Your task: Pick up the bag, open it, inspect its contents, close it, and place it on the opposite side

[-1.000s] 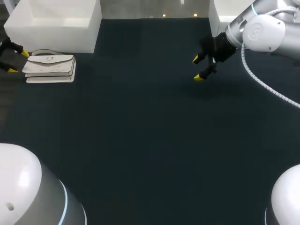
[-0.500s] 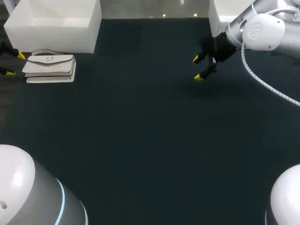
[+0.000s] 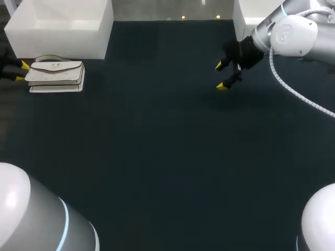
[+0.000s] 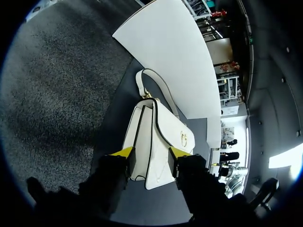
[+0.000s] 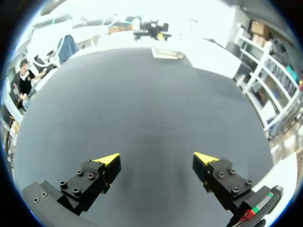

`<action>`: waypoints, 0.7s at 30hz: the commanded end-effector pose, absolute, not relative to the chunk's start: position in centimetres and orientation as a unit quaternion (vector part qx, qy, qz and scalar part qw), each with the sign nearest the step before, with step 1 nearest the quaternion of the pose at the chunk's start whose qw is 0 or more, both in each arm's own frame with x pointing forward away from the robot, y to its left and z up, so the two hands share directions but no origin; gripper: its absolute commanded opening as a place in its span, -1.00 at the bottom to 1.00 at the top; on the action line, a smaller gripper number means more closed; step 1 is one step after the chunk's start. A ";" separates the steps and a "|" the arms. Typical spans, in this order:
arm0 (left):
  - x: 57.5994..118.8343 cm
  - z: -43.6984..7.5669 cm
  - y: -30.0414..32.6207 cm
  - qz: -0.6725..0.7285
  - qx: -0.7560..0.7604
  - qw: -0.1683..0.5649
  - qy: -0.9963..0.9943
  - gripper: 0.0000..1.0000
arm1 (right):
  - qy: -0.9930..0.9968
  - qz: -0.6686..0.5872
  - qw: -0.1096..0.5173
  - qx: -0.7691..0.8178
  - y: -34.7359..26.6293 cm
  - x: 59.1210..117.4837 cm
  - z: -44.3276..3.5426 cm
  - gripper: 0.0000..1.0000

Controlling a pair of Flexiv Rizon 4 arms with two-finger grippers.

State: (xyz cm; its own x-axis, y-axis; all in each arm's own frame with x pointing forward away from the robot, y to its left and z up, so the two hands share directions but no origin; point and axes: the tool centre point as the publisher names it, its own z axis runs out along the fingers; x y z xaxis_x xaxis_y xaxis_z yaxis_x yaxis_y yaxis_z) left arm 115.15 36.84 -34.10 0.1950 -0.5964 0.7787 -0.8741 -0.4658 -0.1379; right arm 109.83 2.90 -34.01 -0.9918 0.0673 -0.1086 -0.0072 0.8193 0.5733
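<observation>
The white handbag (image 3: 56, 76) with a gold clasp stands at the table's far left, just in front of a white box. In the left wrist view the bag (image 4: 156, 142) runs away from the gripper, its handle at the far end. My left gripper (image 3: 22, 72) is at the bag's left end, and both yellow tips lie against the near end's two sides (image 4: 151, 156). My right gripper (image 3: 223, 76) hangs open above the far right of the table. Nothing is between its fingers (image 5: 156, 161).
A large white box (image 3: 63, 26) stands right behind the bag. Another white box (image 3: 250, 15) sits at the far right, behind my right arm. Dark mat (image 3: 167, 157) covers the table's middle and front.
The left gripper's fingers have closed in from wide open onto the bag's end. The bag and the right arm have not moved.
</observation>
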 end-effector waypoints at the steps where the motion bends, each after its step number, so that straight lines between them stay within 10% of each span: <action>1: 116.2 -34.9 37.3 0.369 0.715 0.275 -0.526 -0.09 | 0.952 0.301 0.061 0.015 2.9 109.9 -34.1 1.00; 13: 116.6 -35.2 36.0 0.362 0.705 0.294 -0.535 -0.37 | 0.952 0.301 0.061 0.015 2.9 109.9 -34.1 1.00; 18: 116.7 -35.4 35.5 0.357 0.703 0.300 -0.537 -1.00 | 0.952 0.301 0.061 0.015 2.9 109.9 -34.1 1.00; 21: 116.4 -35.2 35.0 0.357 0.700 0.302 -0.539 -1.00 | 0.952 0.301 0.061 0.015 2.9 109.9 -34.1 1.00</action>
